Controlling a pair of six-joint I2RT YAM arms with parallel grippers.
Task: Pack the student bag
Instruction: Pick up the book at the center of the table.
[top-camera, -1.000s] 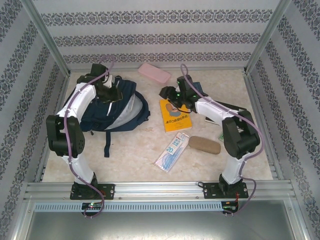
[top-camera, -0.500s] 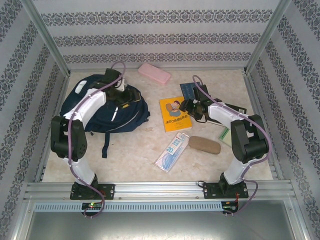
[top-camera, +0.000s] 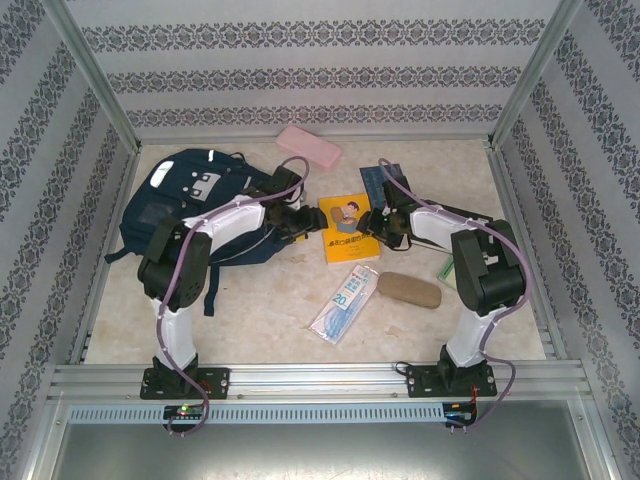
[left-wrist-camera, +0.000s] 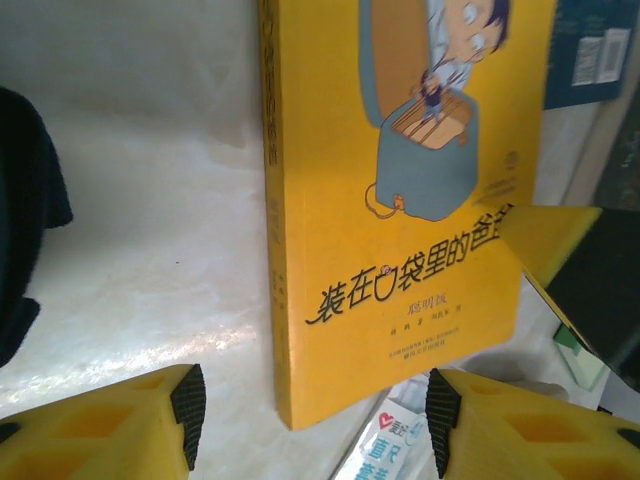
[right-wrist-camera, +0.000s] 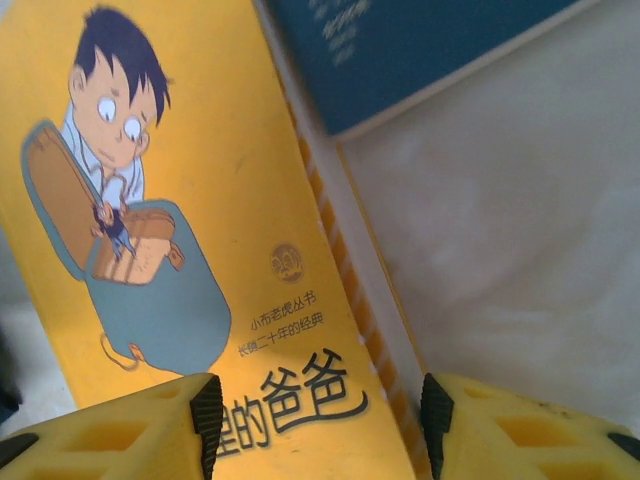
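From above, the left arm (top-camera: 235, 215) lies across the right side of the student bag (top-camera: 160, 205). The right arm (top-camera: 440, 225) covers much of a blue book (top-camera: 380, 178) and nearly all of a green thing (top-camera: 447, 268), which is too hidden to name. At the left wrist the yellow book (left-wrist-camera: 400, 250) runs off the top edge, a printed packet (left-wrist-camera: 385, 445) runs off the bottom, and the book's smallest print is unreadable.

Bright, even overhead light; soft shadows; slightly blurred wrist close-ups.

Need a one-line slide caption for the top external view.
Open left gripper and open right gripper flank the yellow paperback book beside the navy blue fabric backpack.
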